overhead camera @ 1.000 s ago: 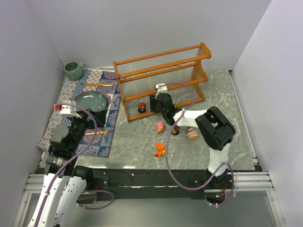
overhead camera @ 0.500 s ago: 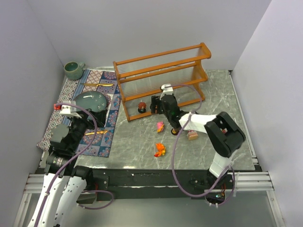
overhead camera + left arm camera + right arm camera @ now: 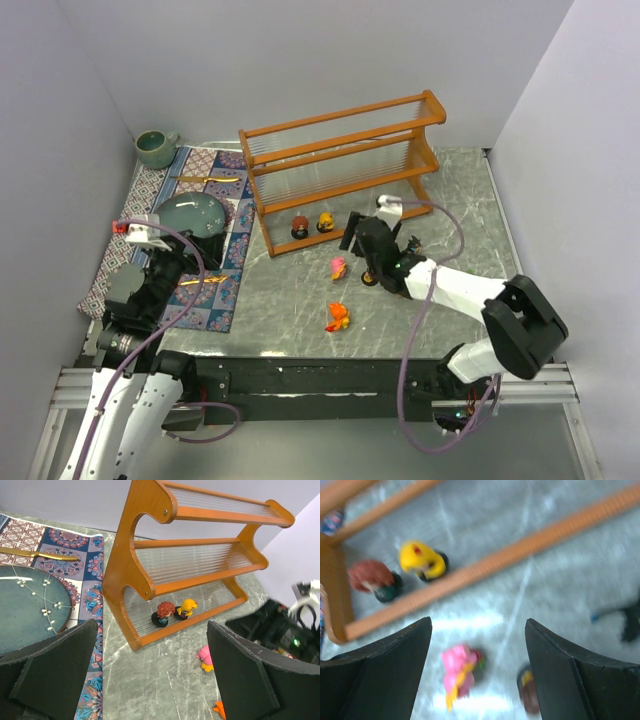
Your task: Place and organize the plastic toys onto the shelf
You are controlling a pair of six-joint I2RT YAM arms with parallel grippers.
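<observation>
Right gripper (image 3: 477,625) spread wide, empty — near the pink toy (image 3: 460,672) (left gripper (image 3: 152,625) also gaping, holding nothing)

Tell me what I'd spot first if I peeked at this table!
The big orange shelf at the back jumps out first, with a red-haired toy and a yellow toy side by side on its bottom tier. Just in front, a pink toy and an orange toy sit on the grey table near the right arm.
</observation>
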